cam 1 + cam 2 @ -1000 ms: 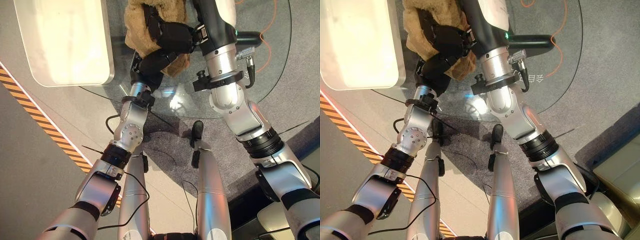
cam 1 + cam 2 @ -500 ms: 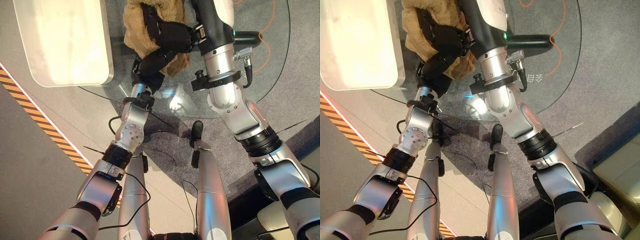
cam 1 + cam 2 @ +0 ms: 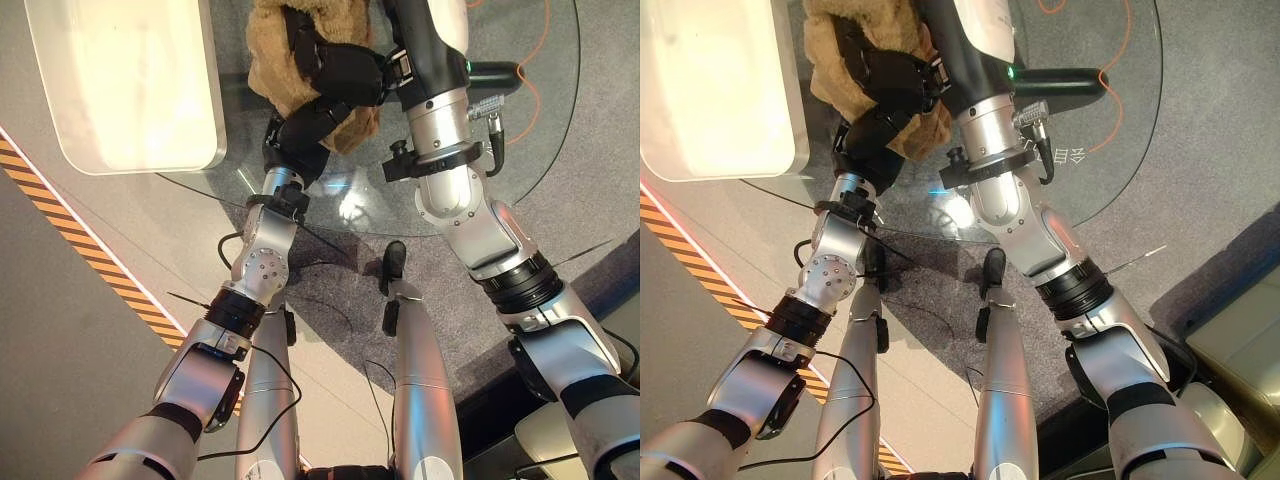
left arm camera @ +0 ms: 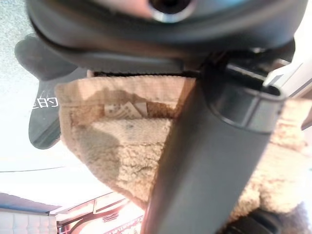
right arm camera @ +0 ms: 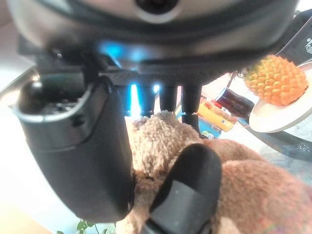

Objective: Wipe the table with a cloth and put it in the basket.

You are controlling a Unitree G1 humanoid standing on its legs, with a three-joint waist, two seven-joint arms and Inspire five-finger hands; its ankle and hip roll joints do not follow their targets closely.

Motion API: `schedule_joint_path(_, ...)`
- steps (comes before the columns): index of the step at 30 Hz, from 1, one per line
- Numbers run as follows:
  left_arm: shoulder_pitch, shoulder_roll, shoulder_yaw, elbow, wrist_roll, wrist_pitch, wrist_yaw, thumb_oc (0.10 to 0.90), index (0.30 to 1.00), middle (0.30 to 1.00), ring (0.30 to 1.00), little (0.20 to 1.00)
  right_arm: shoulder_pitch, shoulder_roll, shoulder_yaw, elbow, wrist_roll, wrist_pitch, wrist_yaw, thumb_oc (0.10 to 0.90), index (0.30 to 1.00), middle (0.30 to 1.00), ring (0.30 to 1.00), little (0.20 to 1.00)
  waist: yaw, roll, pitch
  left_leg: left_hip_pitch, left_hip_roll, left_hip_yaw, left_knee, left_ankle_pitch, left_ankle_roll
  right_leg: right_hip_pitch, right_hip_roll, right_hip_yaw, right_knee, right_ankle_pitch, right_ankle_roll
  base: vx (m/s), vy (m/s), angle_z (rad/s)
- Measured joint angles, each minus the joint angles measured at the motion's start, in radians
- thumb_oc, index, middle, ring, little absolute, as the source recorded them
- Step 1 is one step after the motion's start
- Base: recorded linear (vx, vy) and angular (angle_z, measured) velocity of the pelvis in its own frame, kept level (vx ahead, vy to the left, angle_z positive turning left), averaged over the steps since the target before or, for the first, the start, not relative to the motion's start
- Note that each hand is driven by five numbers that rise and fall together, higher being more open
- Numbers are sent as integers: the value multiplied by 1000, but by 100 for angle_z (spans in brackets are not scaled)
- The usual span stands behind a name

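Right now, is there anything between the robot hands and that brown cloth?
Nothing visible. Both the left robot hand and the right robot hand already hold the brown cloth, bunched above the glass table.

- The cloth (image 3: 275, 55) is tan brown, with a fuzzy surface.
- The left hand (image 3: 300, 125) and the right hand (image 3: 345, 70) are both black.
- The table (image 3: 520, 130) is clear glass, and the grey carpet (image 3: 590, 170) shows through it.
- The basket (image 3: 130, 80) on the left is pale cream white.
- The stripe (image 3: 90, 260) on the floor has orange and black diagonal bars.
- The cable (image 3: 545, 60) far right is orange.
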Motion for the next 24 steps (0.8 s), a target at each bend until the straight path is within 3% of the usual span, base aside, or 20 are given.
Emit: schedule_joint_path(24,-1,-1,1,5,2,-16,-1,100,300,300,300,200,0,7,0,9,1,-6,-12,800,900,900,900,900,-1,0,0,0,0,0,-4,0,0,-2,0,0,0,-2,0,0,0,0)
